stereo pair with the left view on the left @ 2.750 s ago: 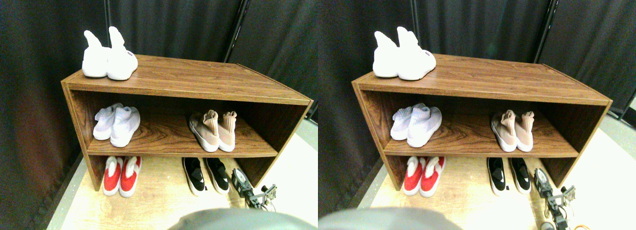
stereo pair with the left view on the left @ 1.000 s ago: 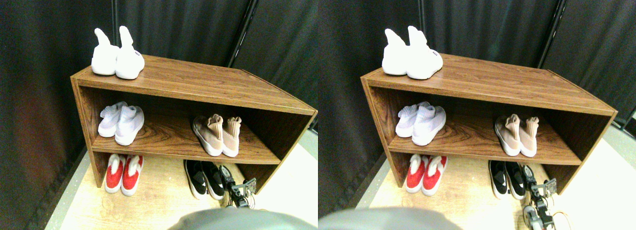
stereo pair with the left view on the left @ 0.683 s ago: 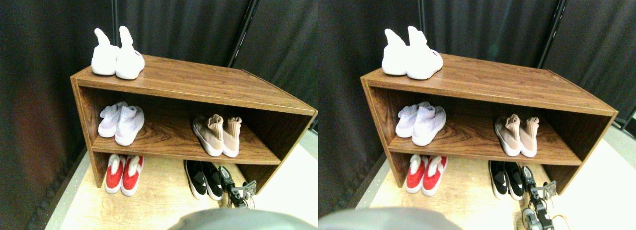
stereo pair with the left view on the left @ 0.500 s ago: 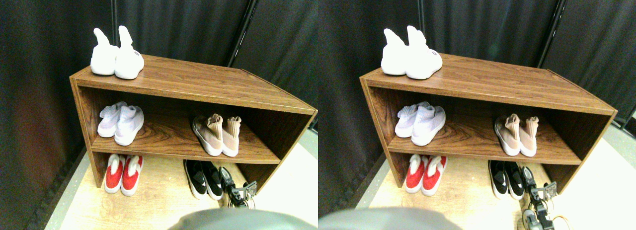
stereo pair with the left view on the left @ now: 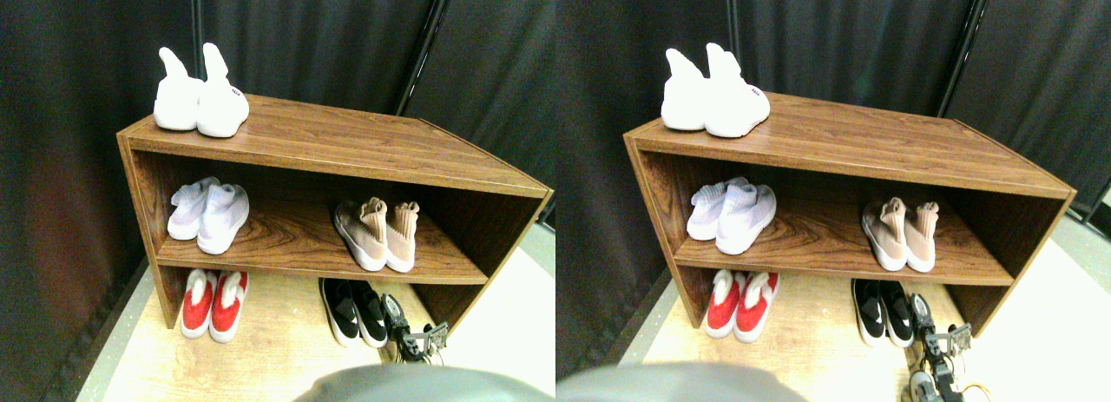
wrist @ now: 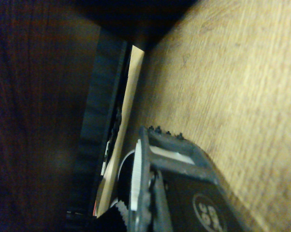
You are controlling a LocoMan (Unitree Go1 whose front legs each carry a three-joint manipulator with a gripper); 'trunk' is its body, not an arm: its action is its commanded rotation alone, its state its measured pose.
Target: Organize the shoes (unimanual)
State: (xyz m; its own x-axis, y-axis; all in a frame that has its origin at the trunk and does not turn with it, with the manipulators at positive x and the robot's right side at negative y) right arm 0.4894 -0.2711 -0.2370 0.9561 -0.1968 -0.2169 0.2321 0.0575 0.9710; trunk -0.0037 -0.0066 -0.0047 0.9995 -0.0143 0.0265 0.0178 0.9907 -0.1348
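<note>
The tan-beige shoes [stereo pair with the left view on the left: 378, 235] stand as a pair on the right of the middle shelf, heels toward me. On the floor below them the low black shoes [stereo pair with the left view on the left: 354, 311] sit close together. My right gripper [stereo pair with the left view on the left: 401, 322] is low on the floor, right against the outer side of the right black shoe. In the wrist view that black shoe [wrist: 101, 125] and its pale sole edge [wrist: 128, 111] run just ahead of the dark jaw frame. The gap between the jaws does not show.
A brown wooden shoe rack [stereo pair with the left view on the left: 347, 146] holds a white high-collared pair [stereo pair with the left view on the left: 198, 102] on top and a pale lilac pair [stereo pair with the left view on the left: 208, 215] at middle left. A red pair [stereo pair with the left view on the left: 213, 302] stands on the light wood floor [stereo pair with the left view on the left: 278, 350]. Black curtains hang behind.
Since 2.8 s ago the gripper has come in to the left against the right black shoe, which now lies closer to its mate. Over the last second only the view shifts slightly.
</note>
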